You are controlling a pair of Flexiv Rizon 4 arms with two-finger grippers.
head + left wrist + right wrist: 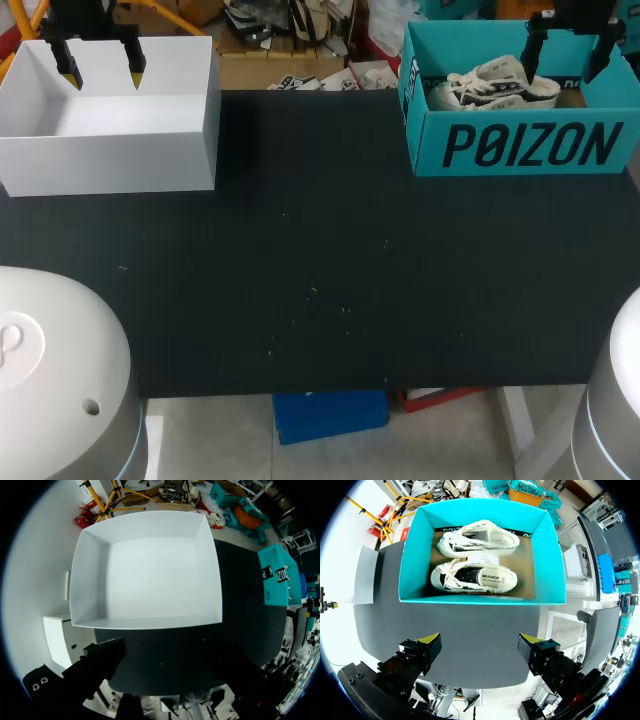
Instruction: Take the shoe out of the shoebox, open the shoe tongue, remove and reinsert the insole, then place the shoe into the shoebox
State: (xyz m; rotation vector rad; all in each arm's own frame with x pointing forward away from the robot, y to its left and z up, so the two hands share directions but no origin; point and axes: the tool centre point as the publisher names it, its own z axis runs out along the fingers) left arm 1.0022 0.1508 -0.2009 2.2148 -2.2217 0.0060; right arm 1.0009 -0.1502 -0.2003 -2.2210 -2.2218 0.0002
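Table top: black, matt, finely textured, flecked with pale lint. White box: smooth matt walls, card or plastic unclear. Shoebox: teal cardboard, matt outside, raw brown board floor. Pair of shoes: off-white canvas, frayed edges, smooth pale soles.

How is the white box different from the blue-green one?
The white box is plain; the teal shoebox carries large dark lettering on its front. The white box is empty inside; the teal shoebox holds two cream shoes with dark trim. The white box sits at the left, the teal shoebox at the right. Both stand upright and lidless on the black table.
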